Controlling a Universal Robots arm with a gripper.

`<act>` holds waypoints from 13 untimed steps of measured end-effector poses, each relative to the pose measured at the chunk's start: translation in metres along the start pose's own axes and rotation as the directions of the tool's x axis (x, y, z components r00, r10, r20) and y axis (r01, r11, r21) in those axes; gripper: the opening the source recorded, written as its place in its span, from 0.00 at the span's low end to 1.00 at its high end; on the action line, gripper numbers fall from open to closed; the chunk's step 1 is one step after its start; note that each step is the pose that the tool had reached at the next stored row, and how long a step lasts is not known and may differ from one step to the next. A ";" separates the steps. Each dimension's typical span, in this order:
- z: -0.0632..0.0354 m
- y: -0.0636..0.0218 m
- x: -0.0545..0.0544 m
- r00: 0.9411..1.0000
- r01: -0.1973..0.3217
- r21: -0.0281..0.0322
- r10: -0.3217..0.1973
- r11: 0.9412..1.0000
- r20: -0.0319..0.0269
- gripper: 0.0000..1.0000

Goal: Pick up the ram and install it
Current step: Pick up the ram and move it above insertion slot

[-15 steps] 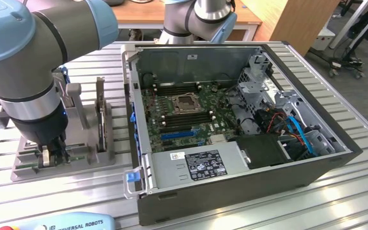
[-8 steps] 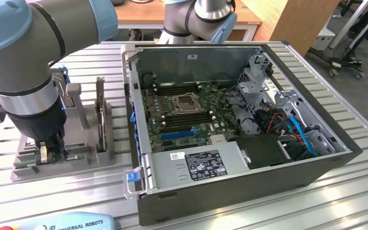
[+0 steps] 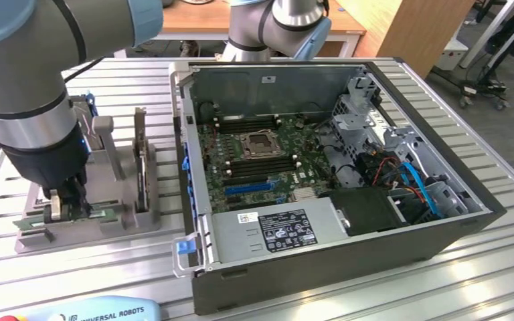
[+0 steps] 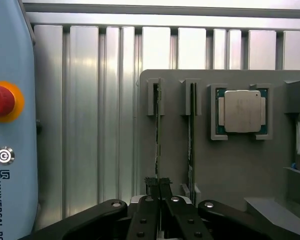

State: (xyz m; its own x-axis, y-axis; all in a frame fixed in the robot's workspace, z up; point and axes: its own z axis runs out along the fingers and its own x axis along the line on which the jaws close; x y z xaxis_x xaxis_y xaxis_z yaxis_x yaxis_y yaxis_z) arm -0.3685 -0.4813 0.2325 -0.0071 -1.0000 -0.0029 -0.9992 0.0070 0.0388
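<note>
Up close: black two-fingered pincer (image 4: 158, 186), pressed together on the top edge of a long, thin green ram (image 4: 157, 125). Held on edge just above the outermost slot of a grey holder block (image 4: 230, 165) on the ribbed aluminium desk (image 4: 90, 125). Alongside, a second green stick (image 4: 191, 130) and a square silver processor (image 4: 241, 111). Towards the exterior view's right, an open black computer case (image 3: 328, 281).

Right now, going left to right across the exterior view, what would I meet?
The gripper shut on the ram → grey holder's upright plate → blue latch → CPU socket → blue cable.
</note>
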 end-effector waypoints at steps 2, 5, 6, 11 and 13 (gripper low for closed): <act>-0.0056 0.0002 0.000 1.000 0.000 0.000 0.000 1.000 0.000 0.11; -0.0142 0.0006 0.000 1.000 0.000 0.000 0.000 1.000 0.000 0.11; -0.0172 0.0007 0.000 1.000 0.000 0.000 0.000 1.000 0.000 0.11; -0.0319 0.0012 0.000 1.000 0.000 0.000 0.000 1.000 0.000 0.11; -0.0374 0.0015 0.000 1.000 0.000 0.000 0.000 1.000 0.000 0.11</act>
State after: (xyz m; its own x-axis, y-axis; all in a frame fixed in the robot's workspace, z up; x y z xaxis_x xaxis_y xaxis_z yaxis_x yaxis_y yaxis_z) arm -0.3685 -0.4813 0.2699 -0.0071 -1.0000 -0.0029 -0.9992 0.0070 0.0389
